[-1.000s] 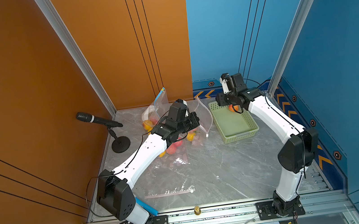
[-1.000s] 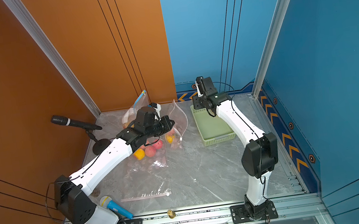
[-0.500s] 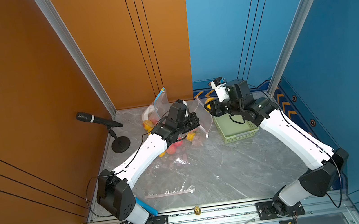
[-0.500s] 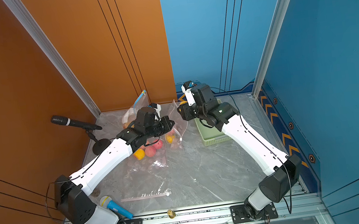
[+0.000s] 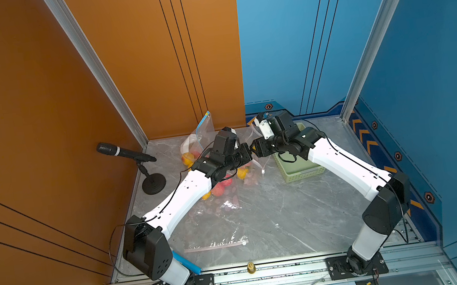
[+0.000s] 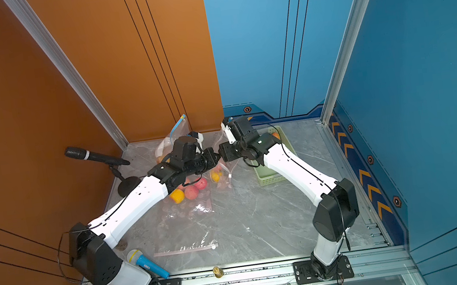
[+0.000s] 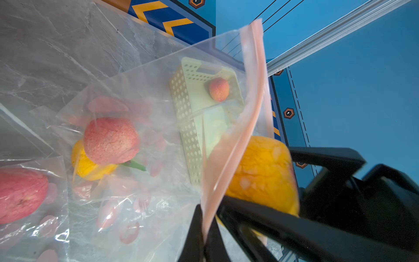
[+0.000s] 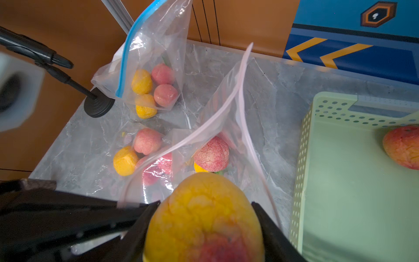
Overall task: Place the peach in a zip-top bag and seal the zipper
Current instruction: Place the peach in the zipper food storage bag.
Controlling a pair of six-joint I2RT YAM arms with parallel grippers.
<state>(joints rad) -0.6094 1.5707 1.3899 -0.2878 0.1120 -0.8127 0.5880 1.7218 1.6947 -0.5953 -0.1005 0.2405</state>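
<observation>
The right fingers [image 8: 269,229], having swung across from above the basket, are now clasping the yellow-orange peach [image 8: 204,222] on both flanks. They are holding it at the open mouth of the zip-top bag [image 8: 226,127], between its two pink lips; how far past the rim it sits is not clear. The left fingers [image 7: 192,236], having stayed where they were, are pinching shut on one zipper strip [image 7: 229,158] and keeping that lip lifted. Deeper in the bag a pink-red fruit [image 8: 212,154] is lying on top of a yellow one. Just beside the bag, the green basket [image 8: 303,158] is holding one spare peach [image 8: 401,147] near its far wall. Behind the held bag, a blue-zippered bag [image 8: 154,56] with four fruits is leaning toward the orange wall, near the microphone stand [image 8: 98,105]. Another fruit-filled bag [image 8: 140,147] is lying beside the held one. In both top views the two wrists are meeting nose to nose over the grey bench [image 5: 276,217], and the flat zipper end of that other fruit-filled bag [image 5: 213,242] is lying near its front edge.
</observation>
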